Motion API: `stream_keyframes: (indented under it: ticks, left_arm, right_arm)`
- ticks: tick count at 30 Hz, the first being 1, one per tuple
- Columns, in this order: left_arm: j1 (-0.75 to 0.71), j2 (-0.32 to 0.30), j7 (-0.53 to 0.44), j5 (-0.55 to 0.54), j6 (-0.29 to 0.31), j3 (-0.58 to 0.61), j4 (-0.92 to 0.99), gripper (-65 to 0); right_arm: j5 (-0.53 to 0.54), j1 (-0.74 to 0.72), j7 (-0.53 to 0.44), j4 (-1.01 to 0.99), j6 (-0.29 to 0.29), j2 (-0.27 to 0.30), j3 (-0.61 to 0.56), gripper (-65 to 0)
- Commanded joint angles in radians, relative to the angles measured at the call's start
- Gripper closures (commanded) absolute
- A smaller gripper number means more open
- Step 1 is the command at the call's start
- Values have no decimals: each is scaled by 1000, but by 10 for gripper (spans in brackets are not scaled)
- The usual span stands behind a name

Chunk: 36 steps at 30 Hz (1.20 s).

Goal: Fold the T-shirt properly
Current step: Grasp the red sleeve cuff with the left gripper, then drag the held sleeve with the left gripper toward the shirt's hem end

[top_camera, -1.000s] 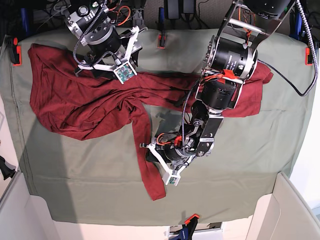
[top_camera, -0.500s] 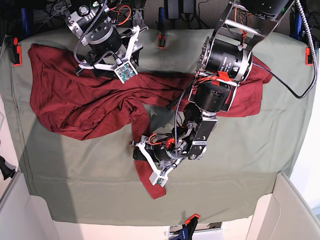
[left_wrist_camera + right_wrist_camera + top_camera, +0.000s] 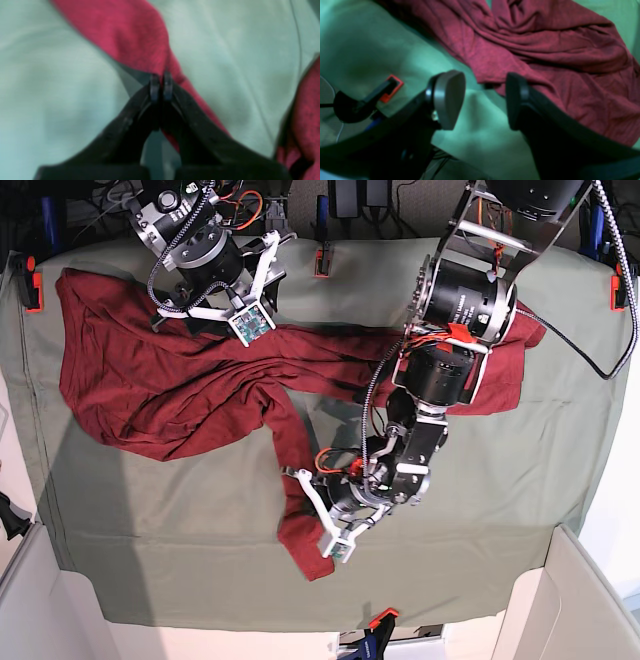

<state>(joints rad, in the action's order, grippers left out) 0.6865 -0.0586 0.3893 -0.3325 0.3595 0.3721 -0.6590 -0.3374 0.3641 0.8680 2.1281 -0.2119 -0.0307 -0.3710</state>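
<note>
Left wrist view: the left gripper [image 3: 161, 86] has its two tips pressed together, pinching the edge of a narrow strip of the T-shirt [image 3: 130, 40] that runs from far left toward the near right over the pale green table cloth [image 3: 237, 62]. More red fabric shows at the right edge. The picture is blurred.

Right wrist view: the right gripper [image 3: 485, 100] stands with its jaws wide apart and nothing between them, above bare cloth just beside the rumpled shirt, which fills the far right. An orange-and-black clamp [image 3: 387, 88] sits at the left on the cloth's edge.

Base view: the shirt lies crumpled across the far half of the table, one sleeve trailing toward the near edge. Compared with half a second ago, the left gripper, clamped on that sleeve, has shifted right and slightly nearer, and the sleeve's lower part bends with it; the right gripper is unchanged at the far left. Orange clamps hold the cloth at its edges, and cables hang beyond the far side. No writing is legible.
</note>
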Motion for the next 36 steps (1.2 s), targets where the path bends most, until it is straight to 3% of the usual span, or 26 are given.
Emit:
stream_keyframes:
  ticks: [1,9,18,22,26,27,31,32,36]
  left_arm:
    - [32,-29,4,-28,5,-4,-49,0]
    - [-126,-219,212,-171,57,-4,-420,0]
    - [-356,-402,276,-211,58,-4,-830,0]
    - [-442,-463,286,-265,128,-4,-943,0]
    - [-491,-474,320,-288,161,-4,-982,0]
    - [-493,-473,319,-288,161,-4,-982,-16]
    - [-478,-473,317,-248,161,-4,-982,-349]
    - [-470,-473,311,-232,160,-4,-982,-385]
    - [-416,-470,288,-198,122,-4,-982,-391]
  right_arm:
    - [0,0,-19,23,6,1,-2,-312]
    - [5,-4,-30,23,7,48,-2,-312]
    - [4,-3,-30,23,25,105,-2,-312]
    - [4,-3,-30,23,26,114,-2,-312]
    - [4,-4,-31,23,26,114,-2,-312]
    - [5,-4,-31,23,26,114,-2,-312]
    - [5,-4,-31,23,26,114,-2,-312]
    - [4,-3,-31,23,26,114,-2,-312]
    - [5,-3,-30,23,26,114,-2,-312]
